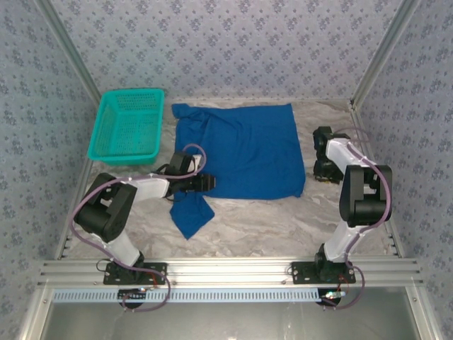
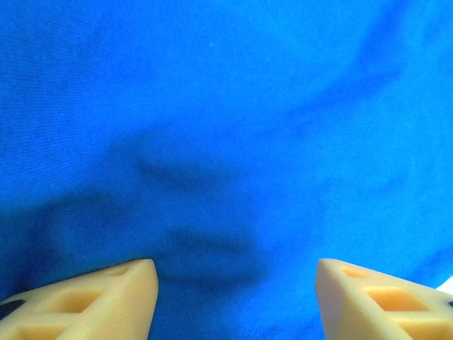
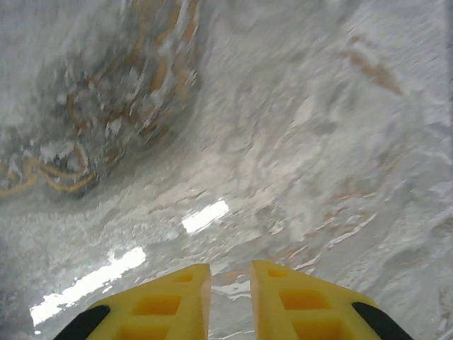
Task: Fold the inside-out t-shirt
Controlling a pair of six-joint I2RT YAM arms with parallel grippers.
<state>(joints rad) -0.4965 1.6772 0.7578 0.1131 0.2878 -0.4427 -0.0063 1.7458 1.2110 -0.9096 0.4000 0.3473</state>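
Note:
The inside-out t-shirt [image 1: 244,152] lies spread flat and royal blue in the middle of the marble table, with one sleeve [image 1: 191,216] trailing toward the near left. My left gripper [image 1: 210,183] hovers over the shirt's near-left edge. In the left wrist view its fingers stand wide apart, the left gripper [image 2: 237,297] open above smooth blue cloth [image 2: 233,127] with nothing pinched. My right gripper [image 1: 323,174] is moving over bare table just right of the shirt. The right wrist view shows the right gripper [image 3: 230,273] with its yellow fingers a narrow gap apart, holding nothing.
A teal mesh basket [image 1: 122,156] stands at the back left, close to the shirt's far-left corner. Patterned walls close in the left, right and back sides. Bare marble table [image 1: 283,219] stretches between the shirt and the arm bases.

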